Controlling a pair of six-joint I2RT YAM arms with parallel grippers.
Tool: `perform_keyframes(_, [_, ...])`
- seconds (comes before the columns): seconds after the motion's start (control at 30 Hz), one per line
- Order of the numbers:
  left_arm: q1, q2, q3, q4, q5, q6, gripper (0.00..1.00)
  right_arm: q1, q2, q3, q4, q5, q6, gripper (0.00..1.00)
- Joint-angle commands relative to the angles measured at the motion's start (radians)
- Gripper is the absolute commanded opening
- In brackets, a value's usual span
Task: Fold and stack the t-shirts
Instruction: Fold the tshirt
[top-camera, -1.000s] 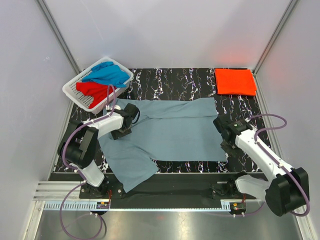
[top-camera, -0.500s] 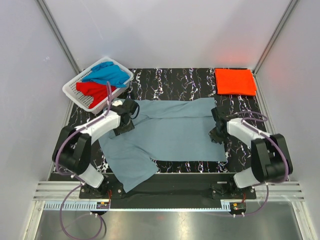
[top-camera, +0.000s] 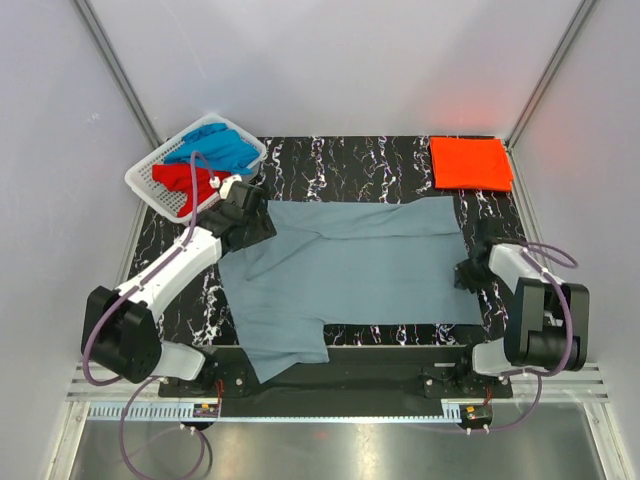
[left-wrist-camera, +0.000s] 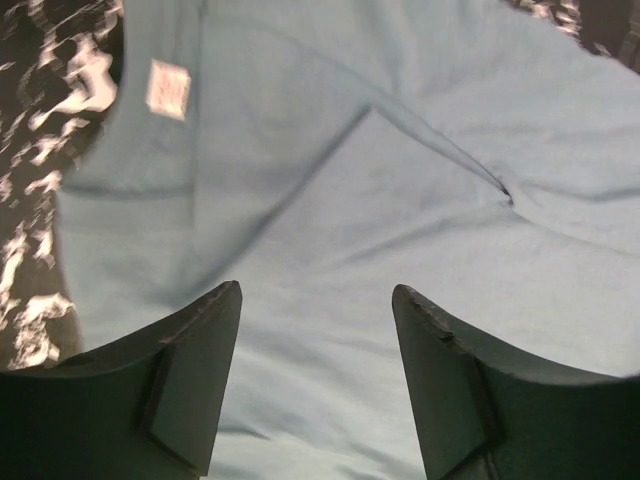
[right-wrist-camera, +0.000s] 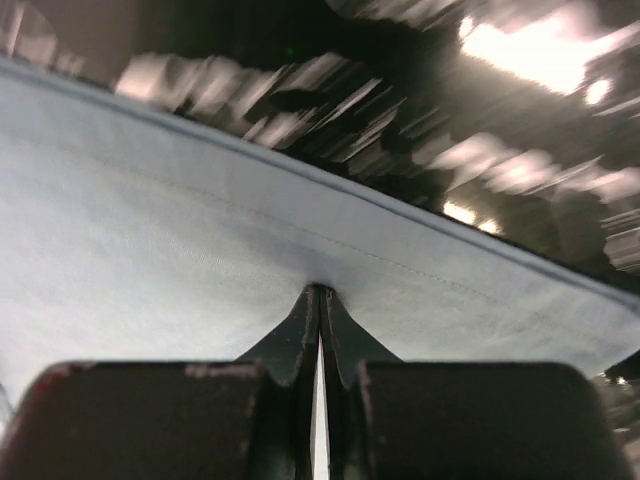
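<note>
The grey-blue t-shirt lies spread flat across the table, collar to the left, one sleeve hanging over the near edge. My left gripper is open well above the cloth near the collar; in the left wrist view its fingers straddle bare shirt with a white label beyond. My right gripper is shut on the shirt's hem at the right side; the right wrist view shows cloth pinched between the tips. The orange-red t-shirt lies folded at the back right.
A white slotted basket at the back left holds the bright blue t-shirt and the red t-shirt. The table is black marbled, with grey walls close on both sides.
The right gripper has moved right toward the table's edge, pulling the grey-blue shirt right and flatter. The left arm has stretched out toward the back, to the collar.
</note>
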Motion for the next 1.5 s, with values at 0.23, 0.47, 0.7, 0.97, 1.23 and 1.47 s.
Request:
perform_keyframes(0.23, [0.035,0.026,-0.013,0.223,0.266,0.165,0.71,-0.220,-0.001,-0.048,0.003,-0.027,-0.139,0.11])
perform_keyframes(0.47, [0.128,0.253,0.144,0.237,0.378,0.174,0.67,-0.220,0.116,0.172,-0.006,-0.082,-0.216,0.17])
perform_keyframes(0.7, [0.195,0.279,0.142,0.203,0.351,0.223,0.66,-0.220,0.038,0.273,-0.087,-0.093,-0.112,0.33])
perform_keyframes(0.97, [0.202,0.293,0.090,0.246,0.438,0.237,0.67,-0.220,0.147,0.267,-0.098,-0.088,-0.101,0.36])
perform_keyframes(1.23, [0.178,0.311,0.092,0.237,0.406,0.280,0.70,-0.220,0.163,0.254,0.091,-0.219,-0.179,0.35])
perform_keyframes(1.47, [0.227,0.383,0.129,0.286,0.456,0.233,0.70,-0.220,0.206,0.268,0.120,-0.153,-0.093,0.36])
